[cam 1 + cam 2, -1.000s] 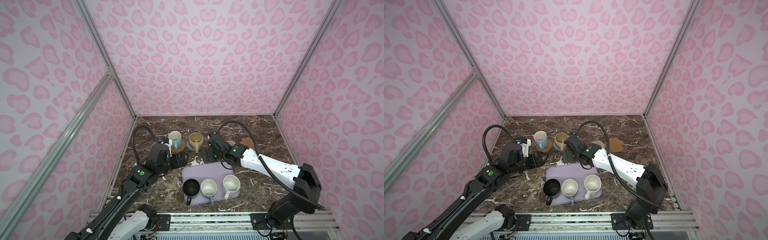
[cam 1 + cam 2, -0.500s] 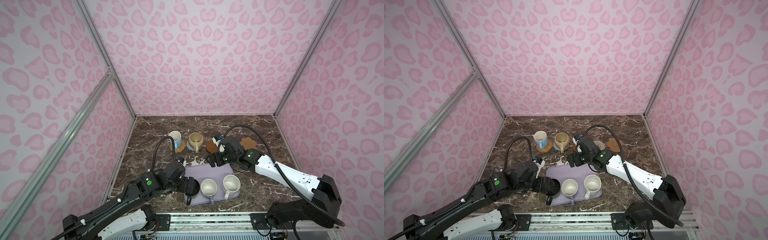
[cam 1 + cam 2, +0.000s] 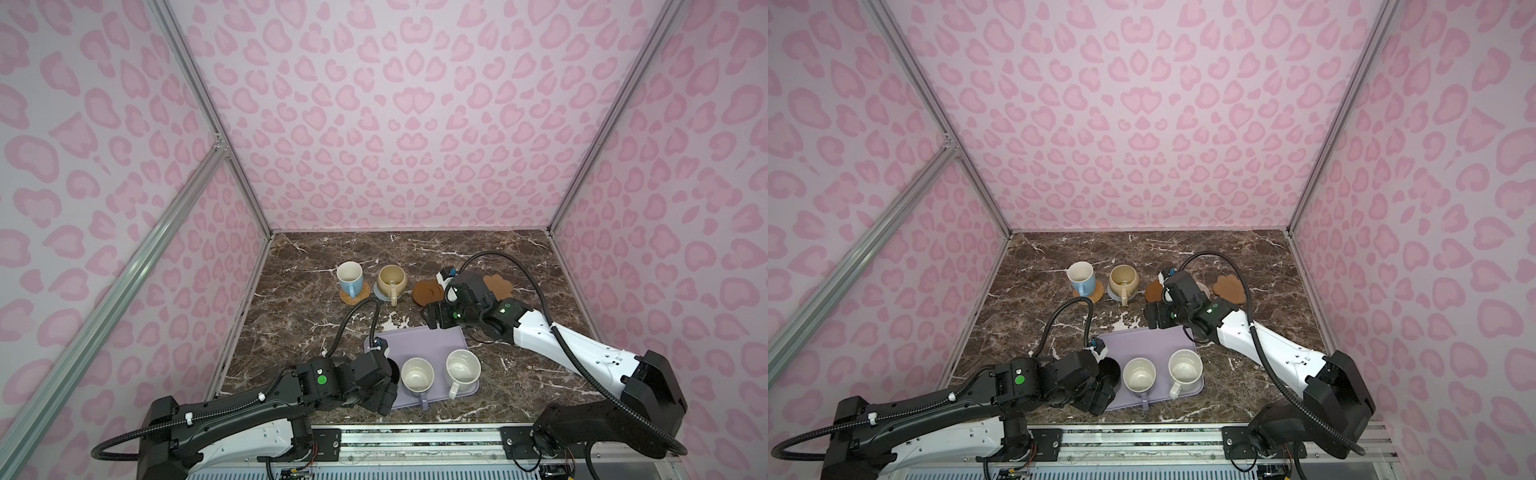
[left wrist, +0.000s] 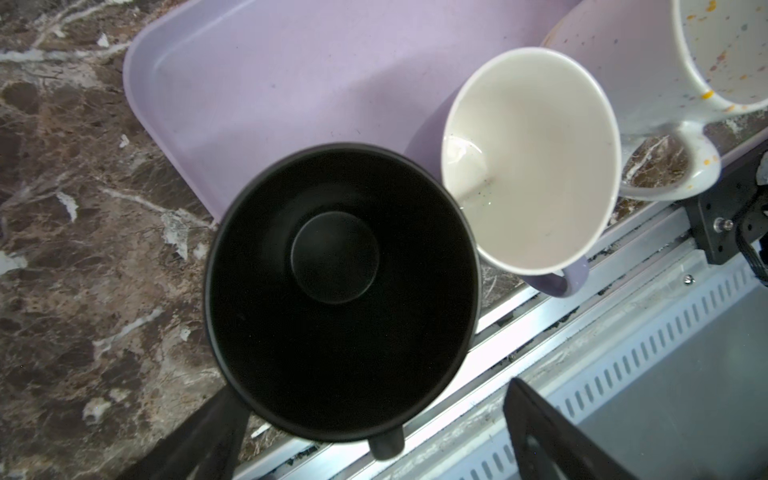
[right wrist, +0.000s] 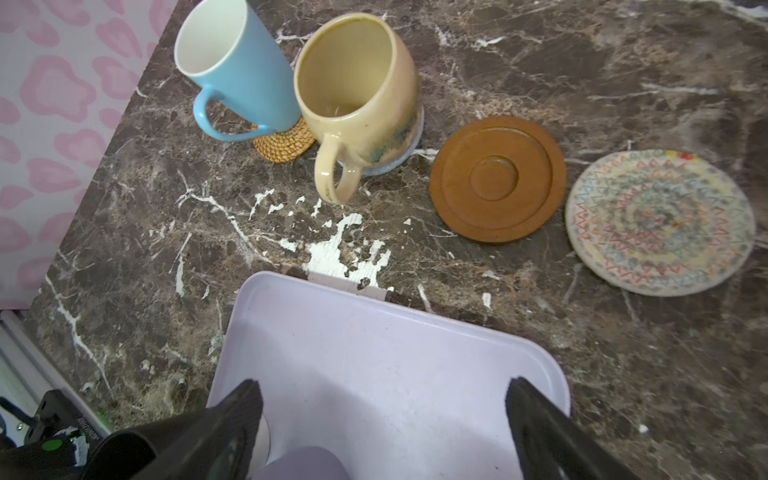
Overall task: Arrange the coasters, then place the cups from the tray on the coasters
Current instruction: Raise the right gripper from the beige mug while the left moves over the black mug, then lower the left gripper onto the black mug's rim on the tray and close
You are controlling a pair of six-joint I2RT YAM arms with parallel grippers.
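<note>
Left gripper (image 4: 370,390) wide open, straddling handle of black mug (image 4: 340,282) — lining up grab, I guess. Right gripper (image 5: 384,384) open, empty, over bare end of tray (image 5: 332,332).

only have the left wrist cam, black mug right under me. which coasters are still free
observer: three are bare: the brown wooden coaster, the cream woven coaster and the tan flower coaster.
operator: and the other two
observer: the blue mug stands on the orange woven coaster, the yellow mug on the blue-grey coaster.
operator: wheres the right hand
observer: the right hand hangs open and empty over the far edge of the tray.
</note>
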